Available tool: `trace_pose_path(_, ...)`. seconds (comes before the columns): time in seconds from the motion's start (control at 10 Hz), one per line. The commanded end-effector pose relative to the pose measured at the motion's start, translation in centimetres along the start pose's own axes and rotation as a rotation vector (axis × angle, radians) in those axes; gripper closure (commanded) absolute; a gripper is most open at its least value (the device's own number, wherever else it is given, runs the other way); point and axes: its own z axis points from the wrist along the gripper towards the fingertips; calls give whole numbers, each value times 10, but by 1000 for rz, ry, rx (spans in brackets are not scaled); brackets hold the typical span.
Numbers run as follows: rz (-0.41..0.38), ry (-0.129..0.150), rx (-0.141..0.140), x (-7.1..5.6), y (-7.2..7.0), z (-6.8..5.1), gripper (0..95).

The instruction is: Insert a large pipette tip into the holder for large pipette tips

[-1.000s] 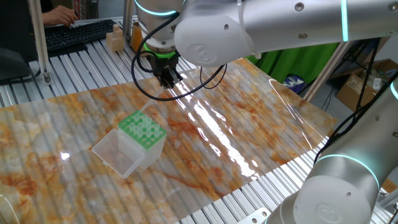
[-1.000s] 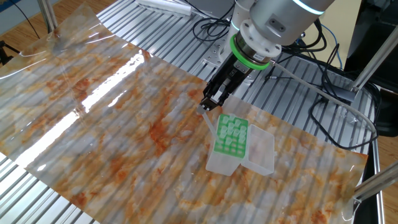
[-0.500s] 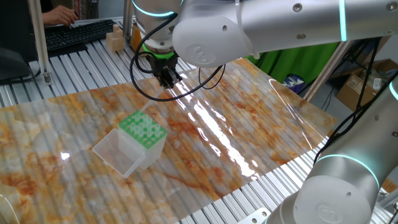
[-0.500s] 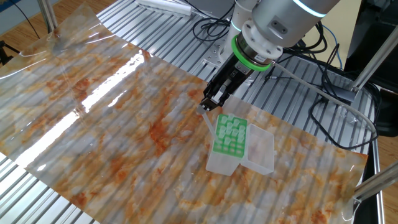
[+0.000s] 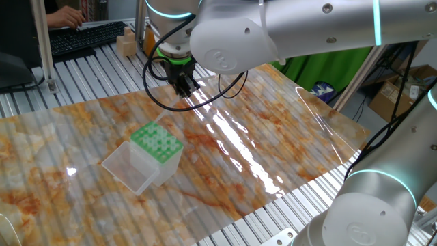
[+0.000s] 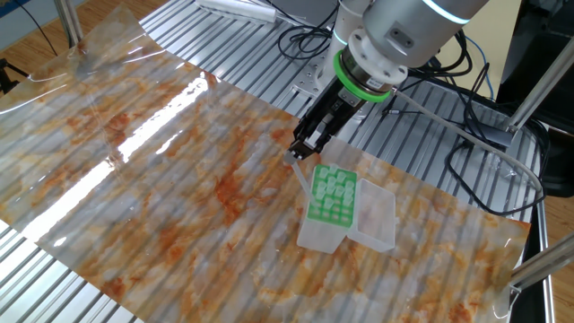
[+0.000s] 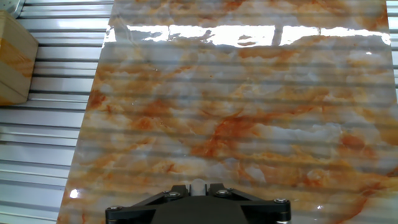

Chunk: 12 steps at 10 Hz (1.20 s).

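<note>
In one fixed view the black two-finger gripper hangs above the clear plastic box with the green perforated rack. In the other fixed view it grasps the thin translucent whitish pipette tip, slanting down toward the rack. In the hand view the tip's butt sits between the jaws.

We see bright, even overhead light in all three views, with strong white glare streaking across the glossy marbled sheet: through the middle of one fixed view, at the left of the other, and along the top edge of the hand view. Shadows are soft and faint. The fixed views are sharp, while the gripper at the bottom of the hand view looks dark and slightly blurred.
</note>
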Motion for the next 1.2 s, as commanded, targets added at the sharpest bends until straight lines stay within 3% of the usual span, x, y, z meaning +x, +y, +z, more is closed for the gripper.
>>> trace_pose_path(0.1,-4,2,1,1,0,0,950)
trace_pose_path(0.7,6,7,3,1,0,0,950)
trace_pose_path(0.8,5,5,3,1,0,0,760)
trace_pose_path(1.2,4,2,3,1,0,0,760)
